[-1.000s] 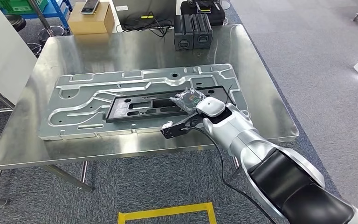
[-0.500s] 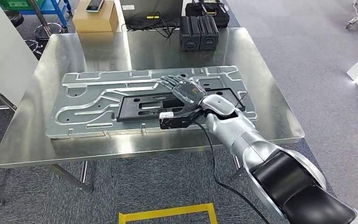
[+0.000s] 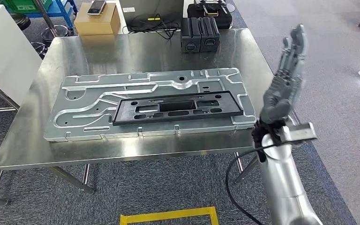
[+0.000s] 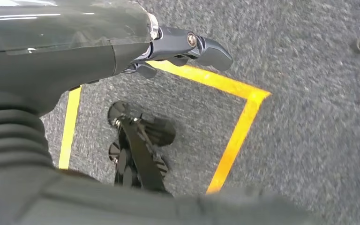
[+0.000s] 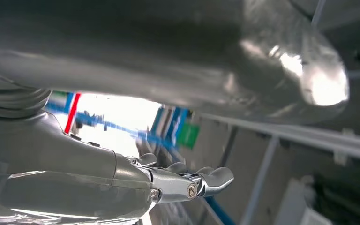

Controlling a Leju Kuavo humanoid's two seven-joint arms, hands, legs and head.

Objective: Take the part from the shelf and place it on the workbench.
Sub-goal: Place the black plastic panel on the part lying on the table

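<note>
The part, a long black plastic frame [image 3: 178,107], lies flat on a large embossed silver plate [image 3: 98,93] on the steel workbench [image 3: 136,51]. In the head view my right hand [image 3: 286,75] is raised upright beyond the bench's right edge, fingers straight and apart, holding nothing and well clear of the part. The right wrist view shows the same hand [image 5: 187,183] with its thumb out and nothing in it. My left hand [image 4: 168,47] hangs over the grey carpet in the left wrist view, thumb extended, nothing held.
Two black cases [image 3: 200,34] stand at the bench's far edge. Behind it sits a cardboard box [image 3: 97,21] with a phone on top. A white cabinet [image 3: 4,47] stands to the left. Yellow tape [image 3: 168,215] marks the floor in front of the bench.
My right hand has let go of the black part, lifted off it and swung right and up past the bench edge. The part stays on the plate.
</note>
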